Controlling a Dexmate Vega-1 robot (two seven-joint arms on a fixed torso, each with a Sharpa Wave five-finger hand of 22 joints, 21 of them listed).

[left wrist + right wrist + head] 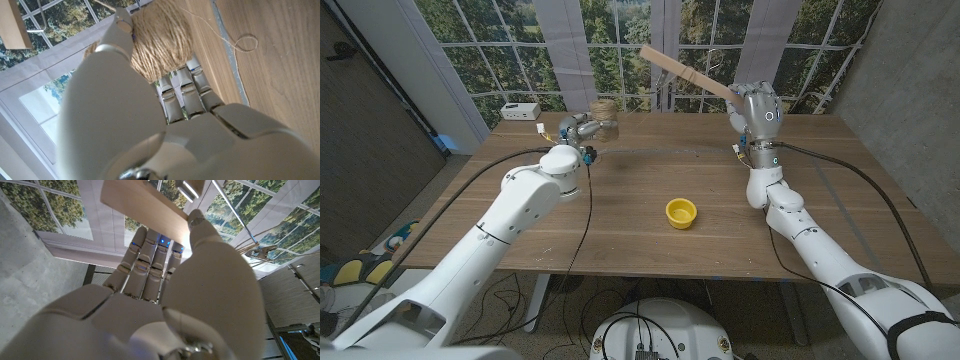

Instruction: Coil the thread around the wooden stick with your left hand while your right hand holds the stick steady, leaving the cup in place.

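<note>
Your right hand (757, 110) is raised above the table's far right part and grips the flat pale wooden stick (685, 74) by its lower end; the rest of the stick slants up and away toward the window, clear of the table. In the right wrist view the stick (145, 206) sits between thumb and fingers (150, 255), so the hold looks firm. The stick is rigid and light, but its faces are smooth, so expect the first turns to slide unless you keep some tension in the thread. Keep the grip low, so the long free length stays open for winding.

Your left hand (582, 128) is near the table's far edge, left of centre, closed around the round ball of tan jute twine (604, 112). The left wrist view shows the ball (160, 42) pressed between thumb and fingers (182, 92). The ball is soft and light and gives under pressure, so hold it by its body and do not squeeze it hard, or the strand will not pay out. A thin loose strand (235, 42) trails over the wooden table (280, 75) and curls into a small loop; it is limp and will snag easily. Some of the twine already reaches the stick.

The small yellow cup (681, 212) stands alone nearer the table's front edge, about midway along it, well apart from both hands. Swing the ball high so neither it nor the strand brushes the cup.
</note>
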